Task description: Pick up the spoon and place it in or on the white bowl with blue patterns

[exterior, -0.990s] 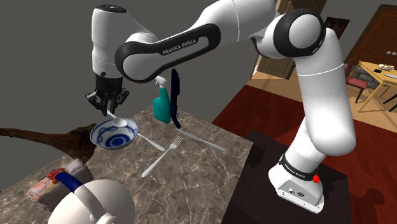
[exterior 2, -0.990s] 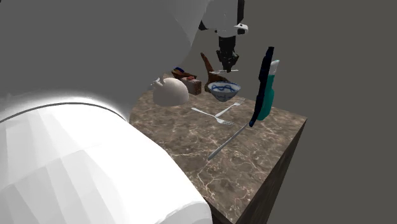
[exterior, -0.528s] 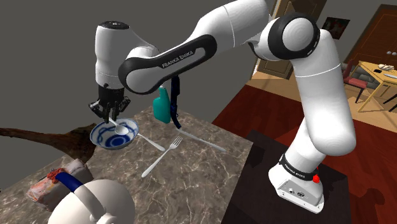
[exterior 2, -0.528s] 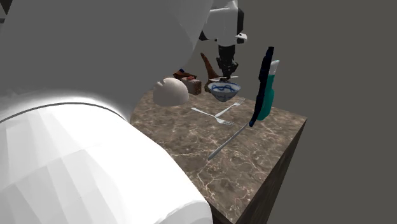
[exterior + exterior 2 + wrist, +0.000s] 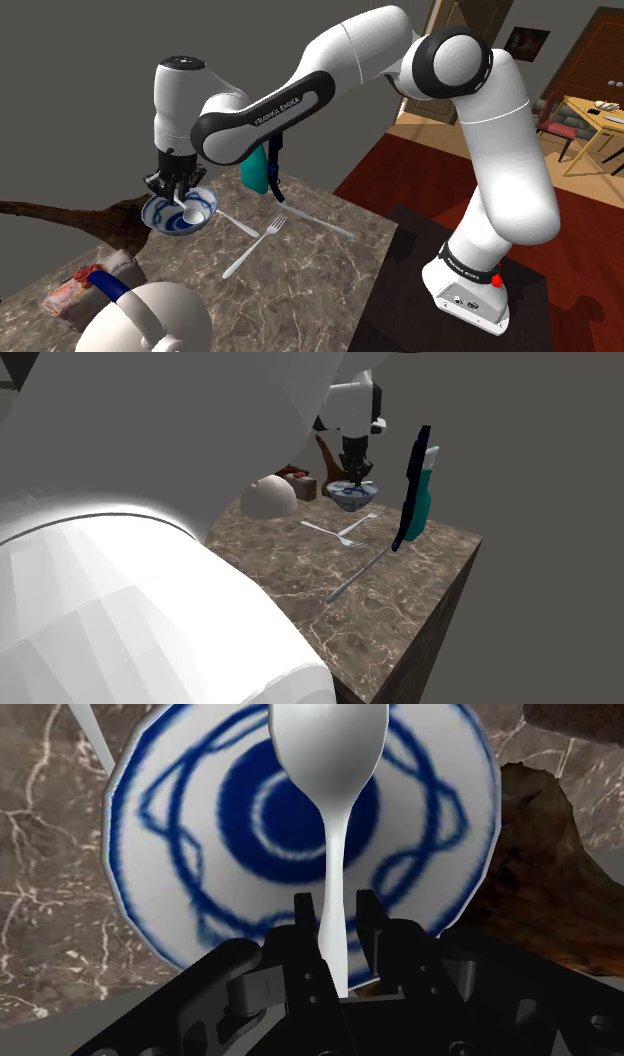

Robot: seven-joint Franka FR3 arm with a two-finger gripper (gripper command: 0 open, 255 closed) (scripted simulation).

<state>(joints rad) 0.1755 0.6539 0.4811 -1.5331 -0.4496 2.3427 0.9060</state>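
Black two-finger gripper (image 5: 338,909) clamped on the handle of a white spoon (image 5: 330,764), scoop over the centre of the white, blue-patterned bowl (image 5: 180,834) near the brown marble tabletop's (image 5: 300,270) edge; a silver fork (image 5: 255,243) lies near.

A home: marble counter (image 5: 322,268) with a fork (image 5: 255,246) and kettle (image 5: 150,315), wood floor (image 5: 395,170), dining table (image 5: 590,126) beyond.

The table (image 5: 330,275) carries one white spoon (image 5: 330,754), one white bowl with blue patterns (image 5: 160,854), two forks (image 5: 256,244) and one knife (image 5: 322,222). There is also one teal bottle (image 5: 254,174), one slim dark tool (image 5: 275,165) standing beside it, and one white kettle (image 5: 150,320). One wrapped packet (image 5: 80,290) and one brown piece of wood (image 5: 100,212) make up the rest.
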